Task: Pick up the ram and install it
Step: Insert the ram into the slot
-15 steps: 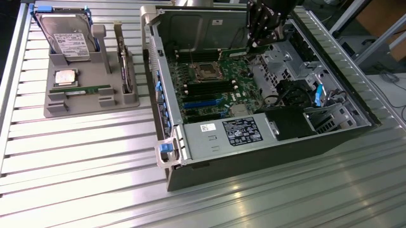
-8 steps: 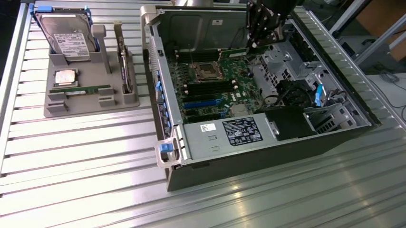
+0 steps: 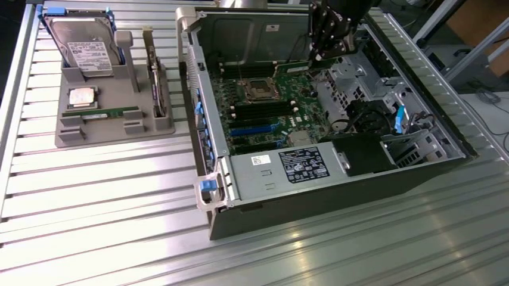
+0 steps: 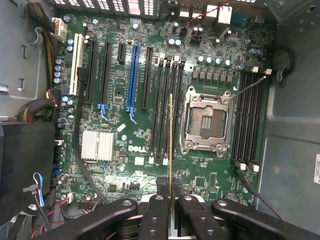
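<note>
Black claw (image 4: pixel 171 187) clenches a long, thin green ram stick (image 4: pixel 171 135) edge-on over black memory slots (image 4: pixel 161 110) on the green motherboard (image 4: pixel 117 100).

The green motherboard (image 4: pixel 117 97) is lined with black slots and one bright blue slot (image 4: pixel 133 75), beside a ribbed silver heatsink (image 4: pixel 97 145). The ram (image 4: pixel 171 140), seen edge-on, looks yellowish-green, perhaps. The gripper (image 4: pixel 171 187) is black. At the exterior view's left, a grey tray (image 3: pixel 111 134) sits on a silvery, striped table (image 3: pixel 95 196).

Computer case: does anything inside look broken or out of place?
Nothing looks damaged. The CPU socket stands empty, and the gripper holds the ram edge-on over the black memory slots.
</note>
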Controlling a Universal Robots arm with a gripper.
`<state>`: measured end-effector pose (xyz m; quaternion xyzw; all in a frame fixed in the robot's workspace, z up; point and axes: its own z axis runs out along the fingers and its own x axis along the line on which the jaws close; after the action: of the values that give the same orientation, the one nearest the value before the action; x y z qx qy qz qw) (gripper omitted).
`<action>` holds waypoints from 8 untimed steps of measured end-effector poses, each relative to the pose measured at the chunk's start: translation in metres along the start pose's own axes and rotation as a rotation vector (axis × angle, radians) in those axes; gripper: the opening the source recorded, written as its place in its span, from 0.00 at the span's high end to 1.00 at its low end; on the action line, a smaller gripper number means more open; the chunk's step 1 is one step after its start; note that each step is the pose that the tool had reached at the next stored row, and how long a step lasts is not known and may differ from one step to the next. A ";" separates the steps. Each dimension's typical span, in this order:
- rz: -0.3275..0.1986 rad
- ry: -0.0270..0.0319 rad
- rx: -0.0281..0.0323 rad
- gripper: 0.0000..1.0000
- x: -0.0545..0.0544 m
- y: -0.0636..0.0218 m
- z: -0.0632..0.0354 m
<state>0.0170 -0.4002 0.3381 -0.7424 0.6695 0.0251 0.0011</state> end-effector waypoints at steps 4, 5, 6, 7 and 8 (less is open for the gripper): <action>0.000 -0.0001 0.0000 0.86 0.000 0.0000 0.0012; 0.000 0.0000 0.0000 0.86 0.000 0.0000 0.0015; 0.000 0.0000 0.0000 0.86 0.000 -0.0001 0.0020; 0.000 0.0000 0.0000 0.86 0.000 -0.0001 0.0023; 0.000 0.0000 0.0000 0.86 0.000 -0.0001 0.0024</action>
<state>0.0170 -0.4002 0.3357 -0.7424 0.6695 0.0251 0.0011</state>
